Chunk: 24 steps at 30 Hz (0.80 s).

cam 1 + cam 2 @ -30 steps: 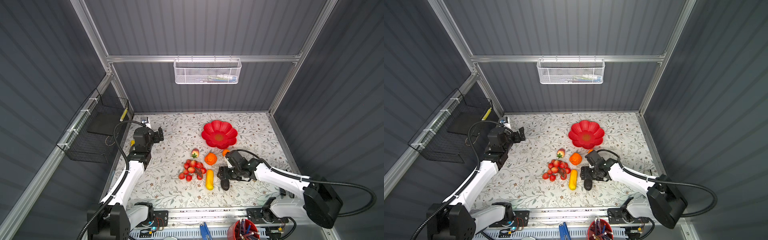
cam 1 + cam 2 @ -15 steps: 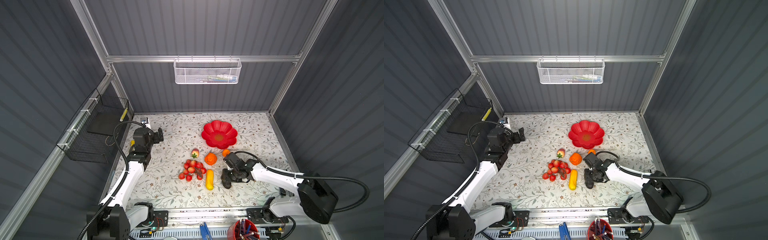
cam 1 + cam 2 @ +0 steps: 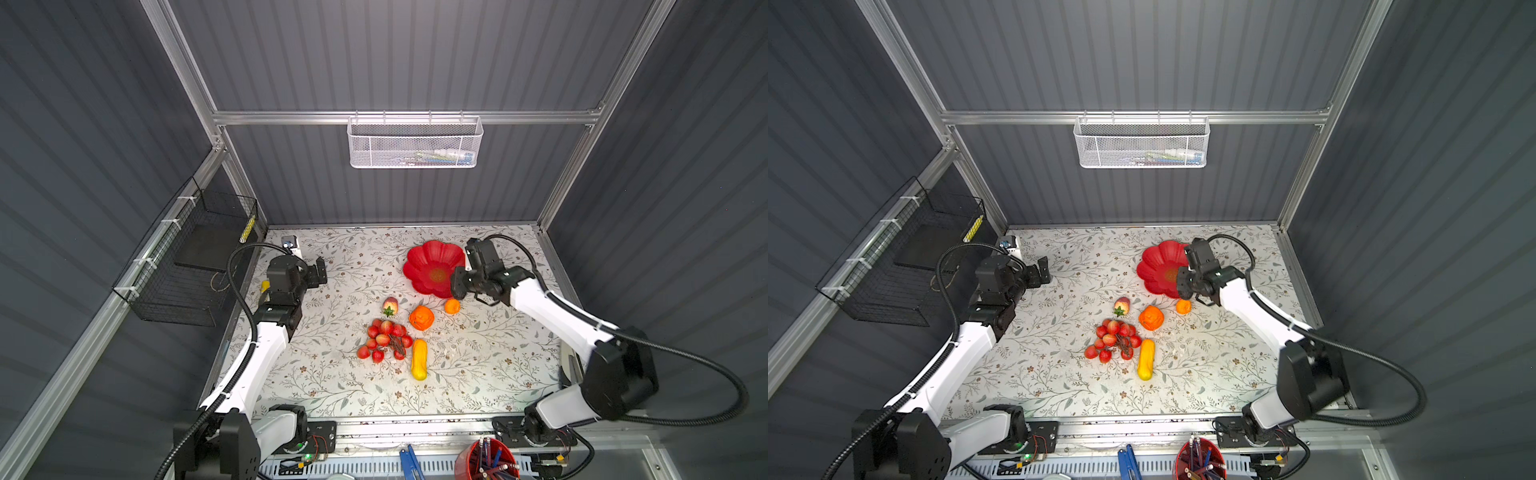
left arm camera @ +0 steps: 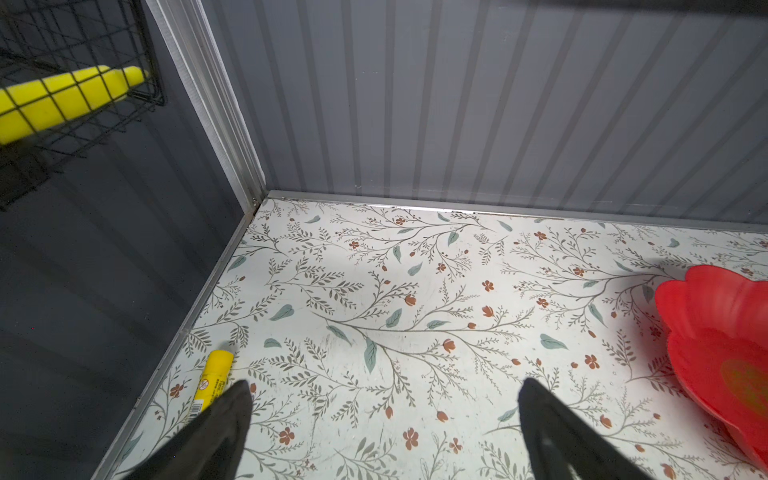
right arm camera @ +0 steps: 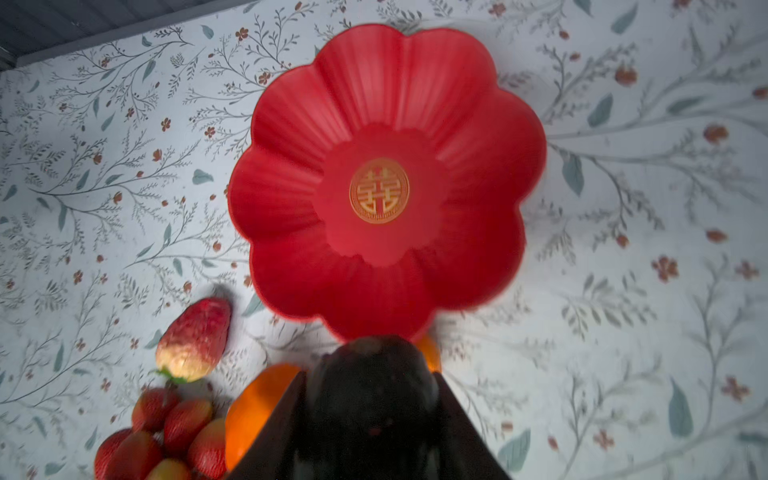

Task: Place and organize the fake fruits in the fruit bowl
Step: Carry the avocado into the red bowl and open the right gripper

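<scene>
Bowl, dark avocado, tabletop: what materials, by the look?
The fruit bowl looks like moulded plastic: glossy red, ribbed petals, gold printed emblem. The dark avocado is probably plastic too, near-black with slight sheen, though blurred. The tabletop has a smooth printed floral covering, maybe vinyl or laminate, faintly scuffed.

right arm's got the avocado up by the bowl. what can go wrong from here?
1. The avocado in the right gripper hangs over the near rim of the fruit bowl, not its centre. Released here, it may hit a petal edge and roll onto the table.
2. The small orange lies beside that rim, close under the gripper. A low descent could knock it away.
</scene>
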Each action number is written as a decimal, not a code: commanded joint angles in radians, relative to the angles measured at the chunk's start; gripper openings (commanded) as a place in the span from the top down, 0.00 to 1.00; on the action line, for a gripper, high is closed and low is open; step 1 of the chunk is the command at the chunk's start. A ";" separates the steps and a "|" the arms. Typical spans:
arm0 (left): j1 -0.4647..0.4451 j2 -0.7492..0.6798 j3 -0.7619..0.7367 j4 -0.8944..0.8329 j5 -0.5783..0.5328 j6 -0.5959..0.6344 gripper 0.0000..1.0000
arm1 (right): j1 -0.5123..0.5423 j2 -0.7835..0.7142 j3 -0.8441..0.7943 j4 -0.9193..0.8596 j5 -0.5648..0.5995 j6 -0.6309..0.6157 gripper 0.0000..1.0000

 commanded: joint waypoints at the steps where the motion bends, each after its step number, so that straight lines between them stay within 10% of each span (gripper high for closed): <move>1: -0.002 0.002 0.011 -0.015 0.001 0.004 0.00 | -0.022 0.150 0.133 -0.016 -0.009 -0.105 0.75; 16: -0.002 0.003 0.018 -0.021 0.017 0.001 0.00 | -0.109 0.542 0.448 -0.083 -0.038 -0.145 0.69; 24: -0.002 0.016 0.030 -0.040 0.060 -0.003 0.02 | -0.124 0.555 0.499 -0.110 -0.045 -0.122 0.38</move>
